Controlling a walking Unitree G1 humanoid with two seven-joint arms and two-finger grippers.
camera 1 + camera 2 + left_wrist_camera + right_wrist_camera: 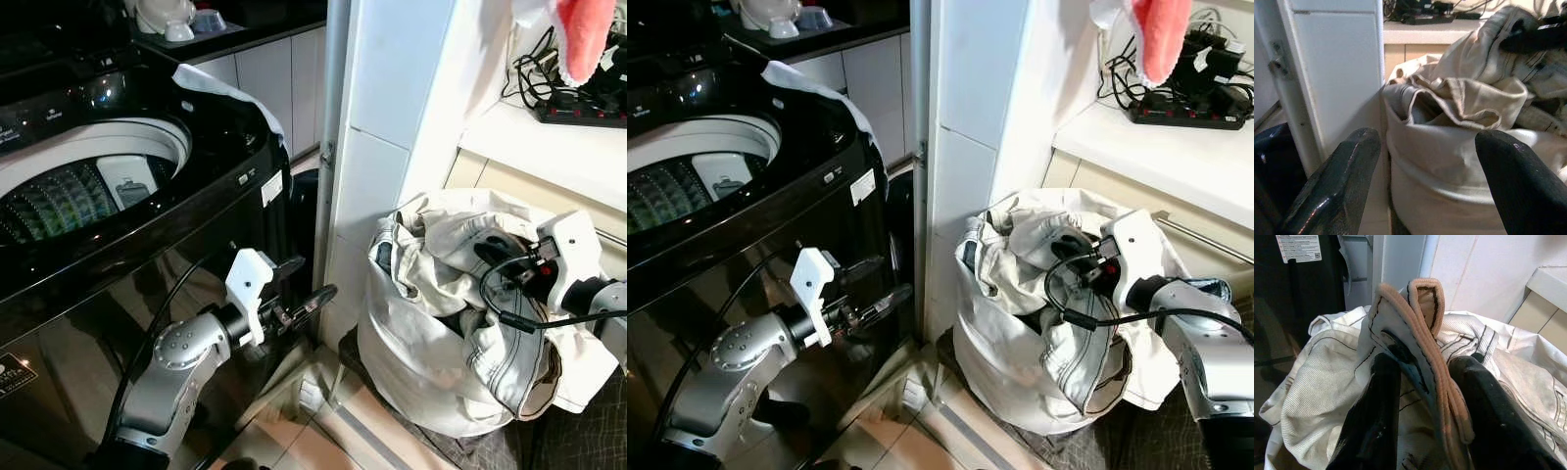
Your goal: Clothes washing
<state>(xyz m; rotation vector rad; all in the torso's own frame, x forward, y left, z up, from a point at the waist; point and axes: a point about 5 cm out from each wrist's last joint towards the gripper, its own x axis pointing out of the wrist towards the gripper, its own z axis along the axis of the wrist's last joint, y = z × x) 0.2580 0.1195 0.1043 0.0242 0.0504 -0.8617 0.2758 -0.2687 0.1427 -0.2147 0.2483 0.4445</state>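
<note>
Beside the white tiled pillar point(377, 166), on your right, stood the cream fabric laundry bag point(411, 362), stuffed with pale off-white clothes point(431, 255). Your right tool point(1425, 382) was down among those clothes at the top of the bag, its two black fingers point(1374, 406) clenched on a cream garment fold with a tan-edged hem point(1420, 318); the fold rose up between the fingers and stood above them. From the head views the same tool point(1080, 257) sat at the bag's mouth, a black cable looping below its white wrist housing.

Your left tool point(312, 302) hung released, fingers apart, in front of the glossy black top-loading washing machine point(147, 245) and pointed toward the bag, well apart from the clothes. Along its fingers point(1342, 186) you saw the bag's side and the pillar just beside it. The machine's lid was up and its drum point(69, 196) stood open at your left. A red-and-white cloth point(583, 34) hung above the white desk point(558, 147) carrying a black power strip point(578, 110).
</note>
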